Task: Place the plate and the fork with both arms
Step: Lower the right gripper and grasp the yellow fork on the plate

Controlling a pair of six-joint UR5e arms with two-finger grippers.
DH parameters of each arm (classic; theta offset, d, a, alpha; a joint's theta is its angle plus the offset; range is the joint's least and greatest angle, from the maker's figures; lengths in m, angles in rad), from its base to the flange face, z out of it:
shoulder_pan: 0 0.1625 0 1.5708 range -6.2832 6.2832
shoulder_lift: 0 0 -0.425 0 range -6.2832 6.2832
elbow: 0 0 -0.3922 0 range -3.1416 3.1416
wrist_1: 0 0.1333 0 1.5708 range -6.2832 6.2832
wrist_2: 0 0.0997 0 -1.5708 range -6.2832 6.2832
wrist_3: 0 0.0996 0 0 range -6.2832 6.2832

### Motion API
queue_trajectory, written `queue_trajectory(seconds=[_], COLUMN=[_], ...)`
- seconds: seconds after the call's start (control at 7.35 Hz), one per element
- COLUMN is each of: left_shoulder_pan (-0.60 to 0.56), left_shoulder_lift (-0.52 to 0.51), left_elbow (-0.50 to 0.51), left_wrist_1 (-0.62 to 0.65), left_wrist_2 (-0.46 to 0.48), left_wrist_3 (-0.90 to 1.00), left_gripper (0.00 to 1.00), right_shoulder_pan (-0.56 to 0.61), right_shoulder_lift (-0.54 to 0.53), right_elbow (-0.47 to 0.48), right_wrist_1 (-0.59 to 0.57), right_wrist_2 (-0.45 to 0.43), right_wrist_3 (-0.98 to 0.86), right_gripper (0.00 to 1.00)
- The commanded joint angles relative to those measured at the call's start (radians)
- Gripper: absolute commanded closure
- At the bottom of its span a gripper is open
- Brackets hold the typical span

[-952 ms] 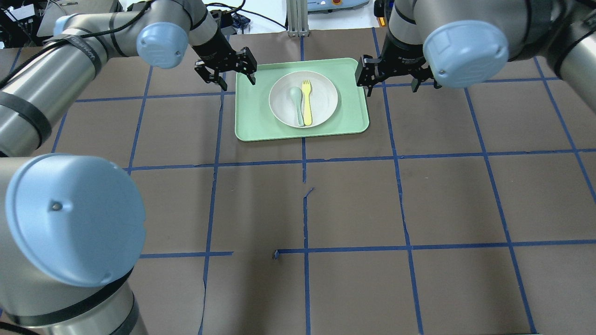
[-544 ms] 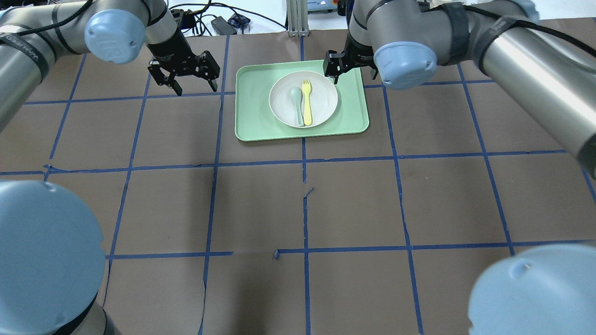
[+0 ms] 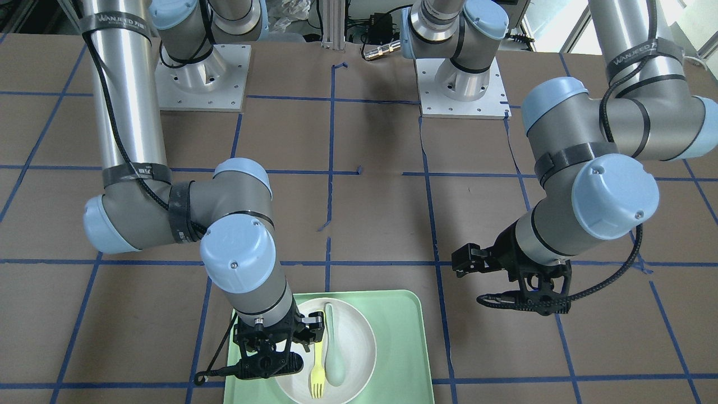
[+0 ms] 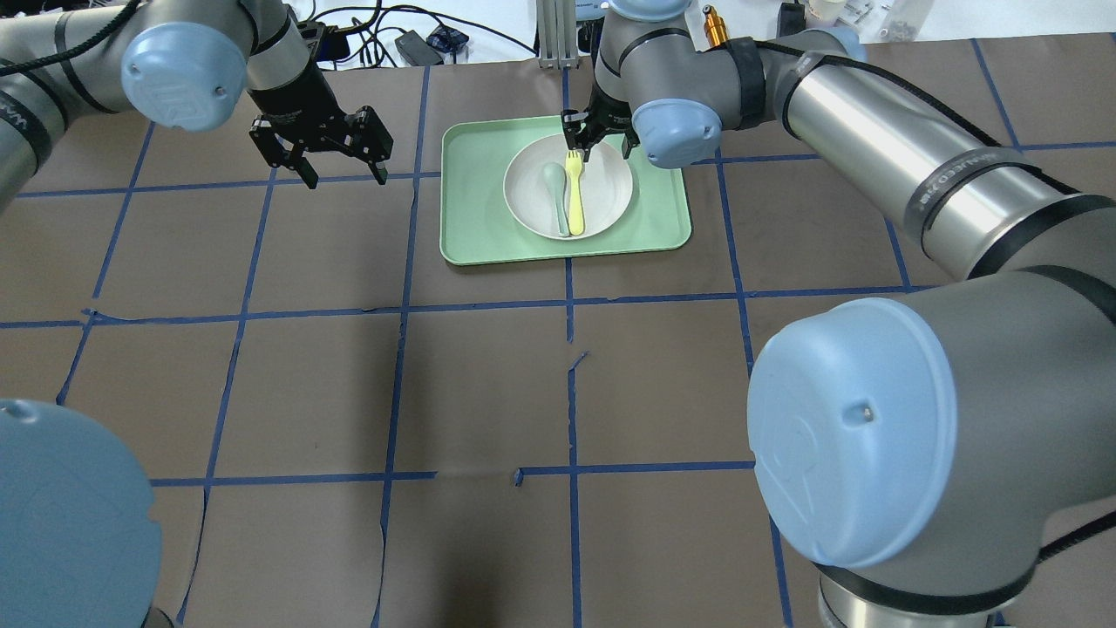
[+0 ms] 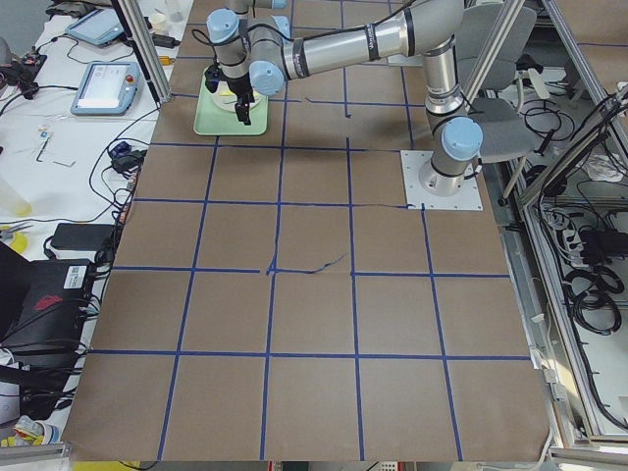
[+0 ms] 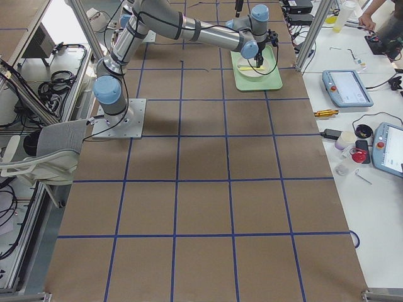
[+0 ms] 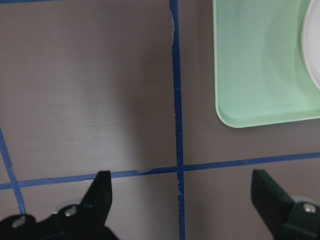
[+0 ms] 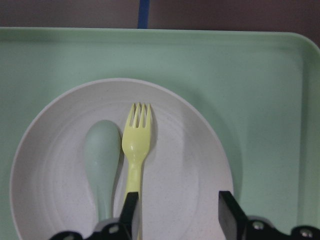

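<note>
Lying roughly near-to-far, tines far: fork point(image 4: 575, 196)

Yellow fork point(image 8: 136, 150), off-white plate point(image 8: 180, 190), perhaps grey-green spoon point(image 8: 101, 160).

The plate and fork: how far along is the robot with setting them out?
Nothing looks placed yet: the fork lies in the plate beside a spoon, all on the green tray. In hand: the right gripper hovers open above the fork. The left gripper hangs open over bare table beside the tray. Left: grasping the fork, taking the plate, setting both down.
</note>
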Motion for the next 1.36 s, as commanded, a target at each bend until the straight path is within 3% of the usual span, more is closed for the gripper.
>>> queue_trajectory(seconds=[0.0,1.22], left_shoulder_pan=[-0.004,-0.001], left_shoulder_lift=[0.028,0.031], left_elbow=[-0.02,-0.043], left_wrist_1=[0.0,0.009], left_wrist_2=[0.0,0.002], left_wrist_3=[0.0,0.002], left_gripper=[0.0,0.0], right_shoulder_pan=[0.018,0.038], right_shoulder_lift=[0.036,0.083], right_elbow=[-0.008,0.008], right_wrist_1=[-0.017,-0.019], right_wrist_2=[0.005,0.005], right_wrist_3=[0.027,0.039], right_gripper=[0.39,0.41])
